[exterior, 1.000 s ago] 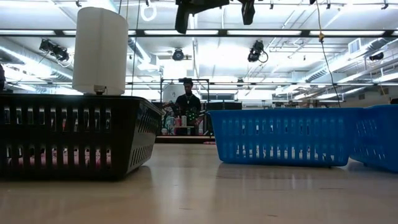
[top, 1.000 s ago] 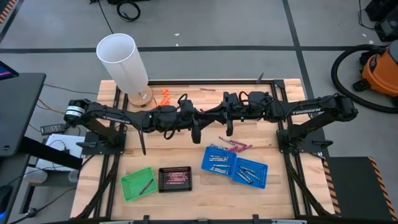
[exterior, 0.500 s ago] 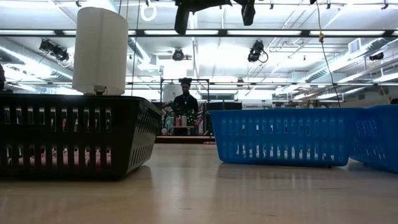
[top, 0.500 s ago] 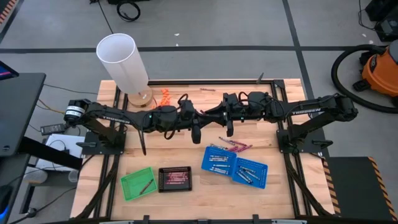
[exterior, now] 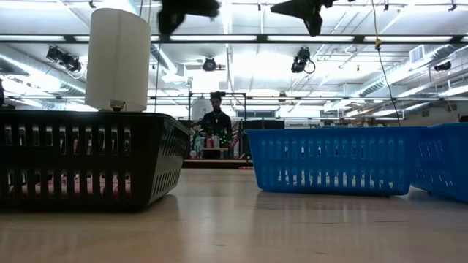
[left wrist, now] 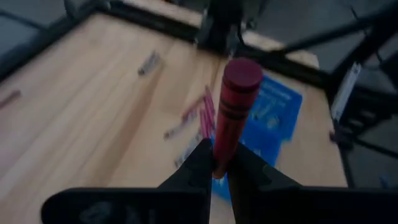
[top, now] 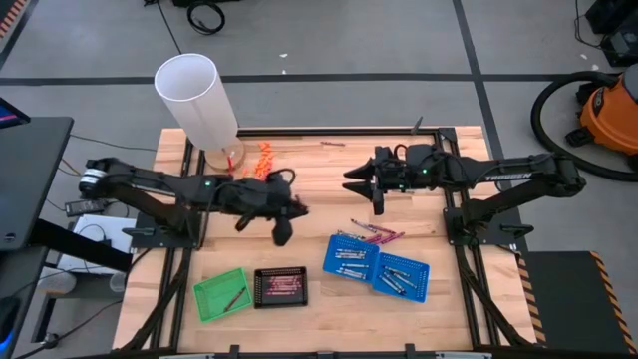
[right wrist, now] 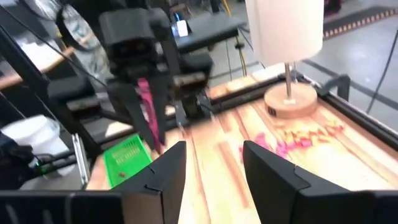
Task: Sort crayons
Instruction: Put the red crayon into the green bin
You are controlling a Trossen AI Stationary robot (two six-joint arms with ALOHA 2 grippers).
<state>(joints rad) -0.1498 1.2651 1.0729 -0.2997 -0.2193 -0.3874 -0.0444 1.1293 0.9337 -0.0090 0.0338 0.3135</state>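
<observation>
My left gripper [left wrist: 217, 171] is shut on a dark red crayon [left wrist: 233, 106], up in the air over the table's middle left [top: 282, 227]. The right wrist view shows that gripper from the front with the crayon [right wrist: 147, 109] between its fingers. My right gripper [right wrist: 214, 168] stands open with nothing between its fingers, high over the table's middle right [top: 367, 189]. More crayons [top: 377, 234] lie loose on the wood by the blue baskets [top: 349, 256]. In the low view both grippers show only at the top edge, left [exterior: 174, 16] and right [exterior: 311, 14]. My left gripper pinches the crayon's lower end [left wrist: 217, 160] between its two fingertips. The crayon runs on past the fingers along their line, its flat round end [left wrist: 241, 71] farthest from them. The fingers slant downward toward the table's right side. The crayon is lifted clear of the table.
A green basket [top: 220, 294] and a black basket [top: 280, 286] stand near the front edge, and a second blue basket [top: 401, 276] to their right. A white lamp [top: 199, 100] and a heap of orange-pink pieces [top: 265, 153] are at the back left.
The two grippers, close together over the table's middle a second ago, have drawn apart. My left gripper has gone toward the table's left and near edge and tipped down. My right gripper has pulled back toward the right edge.
</observation>
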